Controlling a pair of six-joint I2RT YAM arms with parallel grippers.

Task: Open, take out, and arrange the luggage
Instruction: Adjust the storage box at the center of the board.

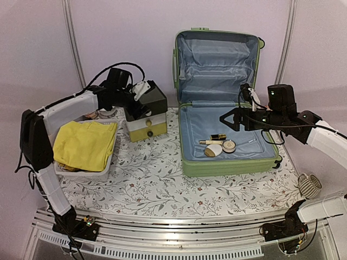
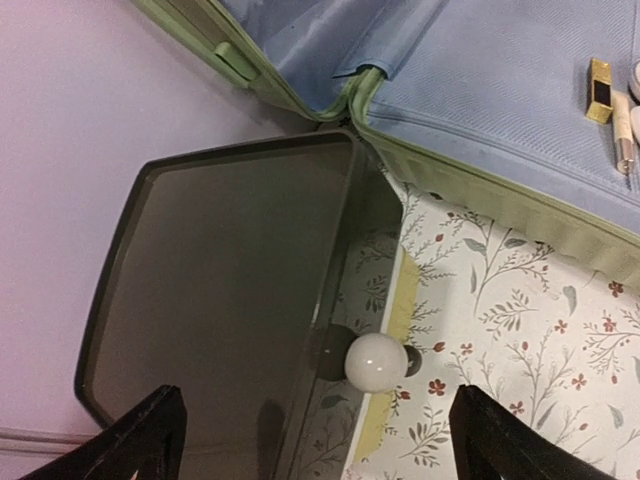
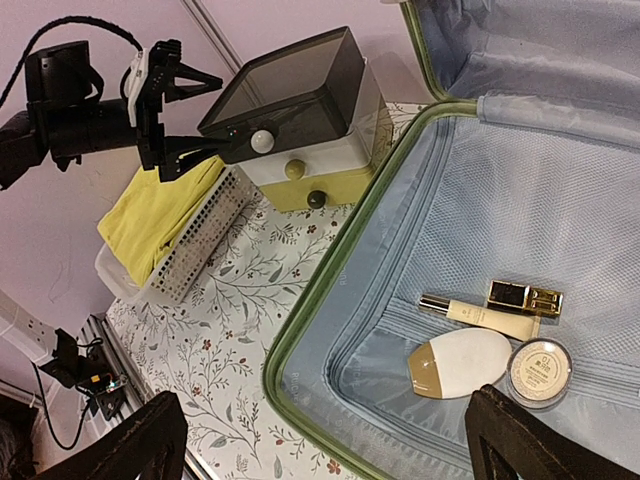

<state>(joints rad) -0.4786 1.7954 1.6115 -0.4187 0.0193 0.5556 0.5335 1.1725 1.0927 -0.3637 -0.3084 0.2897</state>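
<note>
The luggage (image 1: 227, 162) lies open at the right of the table, a light-green shell with pale blue lining and its lid upright against the back wall. In its base lie a gold lipstick case (image 3: 525, 297), a cream tube (image 3: 478, 315), a white-and-gold bottle (image 3: 460, 362) and a round compact (image 3: 540, 370). My right gripper (image 1: 225, 120) hovers open over the base, with nothing between its fingers (image 3: 330, 440). My left gripper (image 1: 139, 93) is open at the drawer box's dark lid (image 2: 220, 290), its fingers either side of the white knob (image 2: 376, 361) without touching it.
The white-and-yellow drawer box (image 1: 146, 129) stands left of the luggage, its dark lid level. A white mesh basket (image 1: 81, 172) holding yellow cloth (image 1: 84, 142) sits at the left. A striped coil-like object (image 1: 309, 186) lies at the table's right edge.
</note>
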